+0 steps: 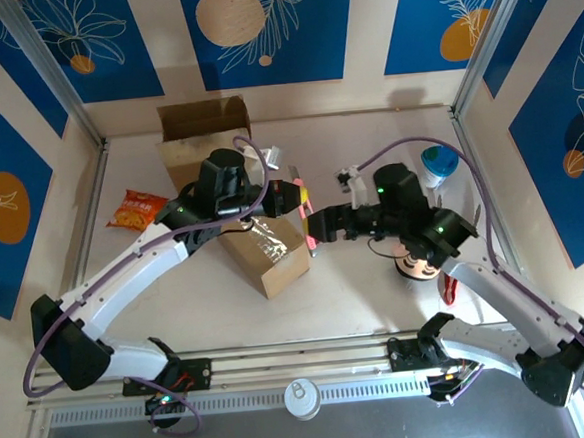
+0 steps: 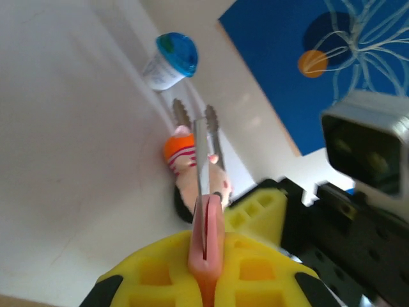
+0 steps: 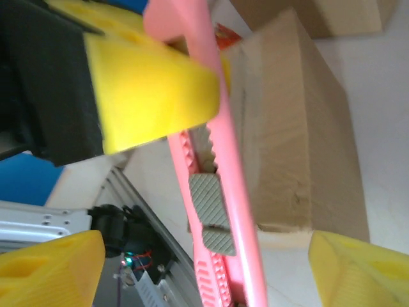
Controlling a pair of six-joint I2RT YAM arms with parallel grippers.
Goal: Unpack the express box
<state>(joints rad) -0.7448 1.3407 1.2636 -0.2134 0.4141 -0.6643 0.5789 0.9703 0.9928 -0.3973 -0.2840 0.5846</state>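
The express box (image 1: 271, 258) is a brown carton with a clear tape strip, lying in the middle of the table; the right wrist view shows it too (image 3: 300, 128). Just above its right end, my left gripper (image 1: 290, 194) is shut on a pink utility knife (image 1: 305, 221). In the left wrist view its yellow fingers (image 2: 206, 249) clamp the knife's pink body (image 2: 208, 224), with the metal blade (image 2: 202, 153) sticking out past them. My right gripper (image 1: 320, 227) stands open, its yellow fingers (image 3: 51, 268) well apart on either side of the knife handle (image 3: 214, 211).
An open cardboard box (image 1: 203, 130) stands at the back. A snack bag (image 1: 137, 208) lies left. At the right are a blue-lidded cup (image 1: 436, 164), a small plush toy (image 1: 415, 262) and metal tongs (image 2: 214, 128). A can (image 1: 303, 399) sits on the near rail.
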